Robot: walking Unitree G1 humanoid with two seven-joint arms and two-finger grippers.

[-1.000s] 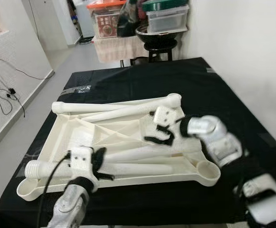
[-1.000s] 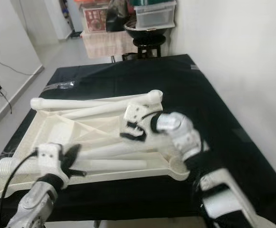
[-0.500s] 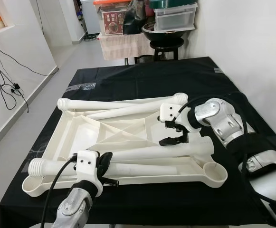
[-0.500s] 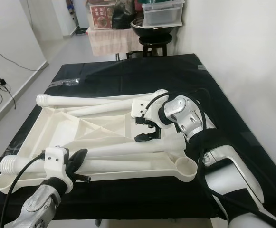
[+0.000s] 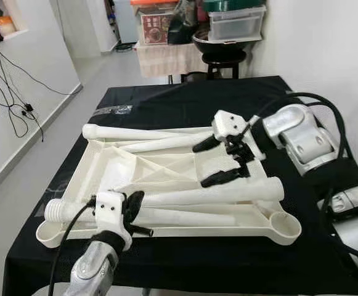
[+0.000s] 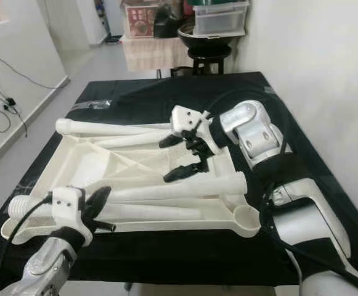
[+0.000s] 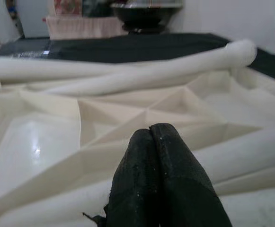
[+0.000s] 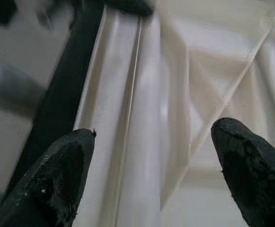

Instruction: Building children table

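A white plastic tabletop [image 5: 114, 169] lies upside down on the black table [image 5: 185, 102]. Several white legs rest across it: one along the far edge [image 5: 135, 132], one at the near right [image 5: 228, 192], and one with a threaded end at the near left [image 5: 58, 209]. My right gripper [image 5: 207, 163] hovers open over the right part of the tabletop, just above the near right leg [image 8: 142, 94]. My left gripper [image 5: 135, 205] is shut with nothing in it, low over the near edge beside the threaded leg. Its closed fingers [image 7: 150, 142] point across the ribbed underside.
A round corner socket [image 5: 285, 225] sits at the tabletop's near right. Behind the table stand a stool with a black bowl [image 5: 219, 46], storage boxes [image 5: 234, 21] and a cloth-covered stand [image 5: 163, 58]. A white wall runs along the right. Cables [image 5: 18, 111] hang against the wall at left.
The camera has shifted. My right gripper has lifted slightly from the leg and turned, with its fingers still spread wide. My left gripper holds its place, still shut.
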